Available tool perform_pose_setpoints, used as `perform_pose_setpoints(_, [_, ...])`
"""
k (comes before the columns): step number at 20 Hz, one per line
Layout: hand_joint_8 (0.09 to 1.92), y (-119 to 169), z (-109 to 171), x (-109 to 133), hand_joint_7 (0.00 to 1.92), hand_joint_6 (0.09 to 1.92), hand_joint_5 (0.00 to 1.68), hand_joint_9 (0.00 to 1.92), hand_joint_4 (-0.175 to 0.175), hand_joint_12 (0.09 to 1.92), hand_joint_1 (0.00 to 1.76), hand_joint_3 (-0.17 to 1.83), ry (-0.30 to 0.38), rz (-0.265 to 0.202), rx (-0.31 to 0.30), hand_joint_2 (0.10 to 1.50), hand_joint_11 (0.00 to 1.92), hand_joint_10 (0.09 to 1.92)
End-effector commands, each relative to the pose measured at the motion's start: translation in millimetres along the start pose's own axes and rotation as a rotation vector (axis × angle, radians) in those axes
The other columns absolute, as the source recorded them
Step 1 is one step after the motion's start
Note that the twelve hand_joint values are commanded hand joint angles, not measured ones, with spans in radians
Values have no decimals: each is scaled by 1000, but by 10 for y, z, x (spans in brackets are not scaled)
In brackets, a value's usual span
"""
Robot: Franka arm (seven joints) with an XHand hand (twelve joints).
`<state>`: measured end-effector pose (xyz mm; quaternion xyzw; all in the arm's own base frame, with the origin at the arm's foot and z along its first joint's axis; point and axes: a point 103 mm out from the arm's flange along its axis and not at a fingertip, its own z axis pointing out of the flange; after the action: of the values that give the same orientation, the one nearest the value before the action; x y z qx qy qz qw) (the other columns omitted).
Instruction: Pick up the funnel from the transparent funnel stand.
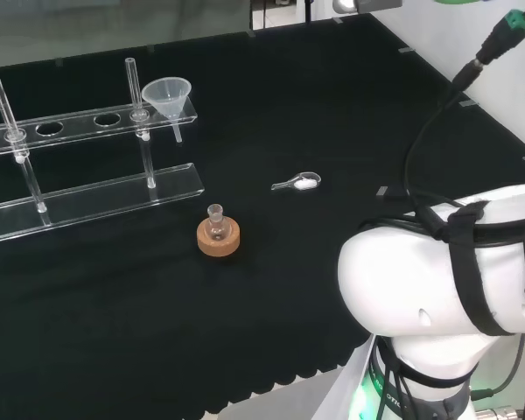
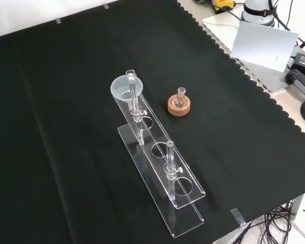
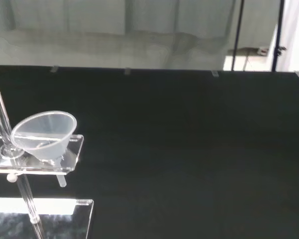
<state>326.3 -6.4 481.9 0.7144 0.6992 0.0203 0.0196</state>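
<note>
The clear funnel stand (image 2: pixel 160 175) stretches across the desk (image 2: pixel 66 101), and the funnel (image 1: pixel 168 96) still sits in the hole at its end nearest the cork ring (image 1: pixel 218 239) with its small flask (image 1: pixel 215 220). Nothing looks lifted yet, so the whole pick-up remains. I cannot tell how the hand is set.

The funnel (image 1: pixel 168 94) sits in the funnel stand's (image 1: pixel 92 203) right end hole in the head view; the cork ring (image 1: pixel 218 238) stands just before it.
</note>
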Motion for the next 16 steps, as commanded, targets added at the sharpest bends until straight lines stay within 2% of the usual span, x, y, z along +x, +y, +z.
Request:
perform_pose_setpoints(1, [87,263,97,12,0,87,0,0,59,631,251,64,3,-69,-2,588,0,87])
perform_pose_setpoints(8, [87,518,191,40,0,87,0,0,55,615,272,59,-18,-113,11,596,0,87])
perform_pose_setpoints(11, [87,613,268,138,0,87,0,0,52,611,275,58,-62,-139,30,598,0,87])
perform_pose_setpoints(16, [87,755,389,368,0,87,0,0,42,563,289,45,-92,-183,61,608,0,87])
